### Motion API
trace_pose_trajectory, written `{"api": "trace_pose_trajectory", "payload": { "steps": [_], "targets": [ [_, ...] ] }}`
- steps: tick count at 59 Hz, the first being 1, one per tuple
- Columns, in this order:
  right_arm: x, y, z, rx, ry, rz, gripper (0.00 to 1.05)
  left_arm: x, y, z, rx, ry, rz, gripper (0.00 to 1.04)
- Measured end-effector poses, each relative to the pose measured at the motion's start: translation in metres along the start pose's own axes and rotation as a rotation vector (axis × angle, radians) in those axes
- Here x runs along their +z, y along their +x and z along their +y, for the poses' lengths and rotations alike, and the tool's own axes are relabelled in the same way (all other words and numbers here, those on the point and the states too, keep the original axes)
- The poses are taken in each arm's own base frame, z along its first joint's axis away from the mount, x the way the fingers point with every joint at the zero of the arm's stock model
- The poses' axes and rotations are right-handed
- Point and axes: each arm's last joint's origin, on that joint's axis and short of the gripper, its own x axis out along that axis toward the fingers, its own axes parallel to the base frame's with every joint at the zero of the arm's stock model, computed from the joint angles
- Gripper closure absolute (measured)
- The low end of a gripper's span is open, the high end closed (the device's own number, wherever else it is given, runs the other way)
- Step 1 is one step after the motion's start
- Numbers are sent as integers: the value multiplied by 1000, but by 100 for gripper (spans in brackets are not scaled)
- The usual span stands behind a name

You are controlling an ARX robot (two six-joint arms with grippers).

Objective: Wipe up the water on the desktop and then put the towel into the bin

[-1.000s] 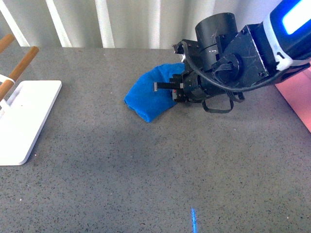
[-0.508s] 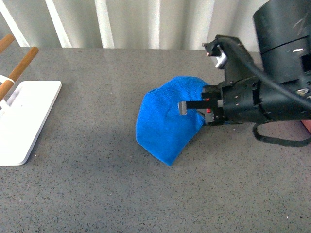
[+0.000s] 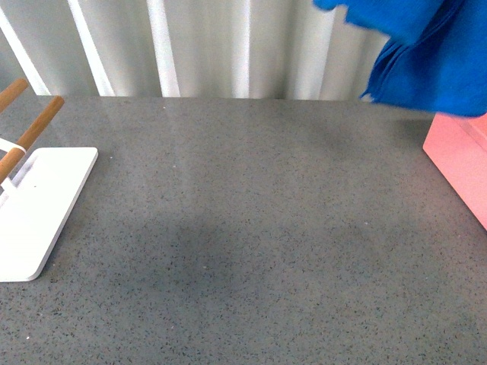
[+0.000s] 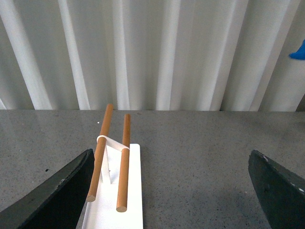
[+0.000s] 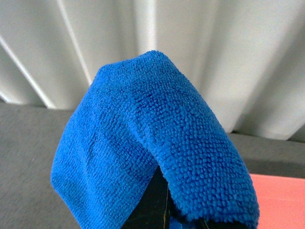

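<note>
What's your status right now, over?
Left gripper open, empty. Right gripper shut on towel, aloft near bin. No water visible on desktop. Nothing seen blocking the bin.

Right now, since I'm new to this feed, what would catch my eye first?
The blue towel, hanging in the air at the front view's upper right, with the pink bin below it at the desktop's right edge. Then the white stand with wooden rods at far left.
</note>
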Motion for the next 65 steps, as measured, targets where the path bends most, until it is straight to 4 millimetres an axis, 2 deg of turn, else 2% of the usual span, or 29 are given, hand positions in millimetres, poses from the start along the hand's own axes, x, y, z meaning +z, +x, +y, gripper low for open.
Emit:
{"api": "trace_pose_trajectory", "payload": {
  "steps": [7,12,20,25,29,36,47,54,56,59,65],
  "targets": [
    [24,-11,-43,-147,16,-31,101,0,0,0,0,0,0,7],
    [24,-16,-69,-235,24,-12,101,0,0,0,0,0,0,7],
    [2,-16,-113,-344,69,81,101,0,0,0,0,0,0,7],
    [-17,-12,-137,-387,104,145,101,0,0,0,0,0,0,7],
    [-41,-7,-160,-422,148,205,101,0,0,0,0,0,0,7],
    [-61,-2,-173,-447,175,250,101,0,0,0,0,0,0,7],
    [-86,7,-174,-430,220,309,101,0,0,0,0,0,0,7],
    [-110,16,-174,-444,275,456,101,0,0,0,0,0,0,7],
    [-122,19,-174,-439,320,536,97,0,0,0,0,0,0,7],
    [-145,22,-177,-443,387,683,84,0,0,0,0,0,0,7],
    [-166,23,-185,-454,473,811,68,0,0,0,0,0,0,7]
  ]
}}
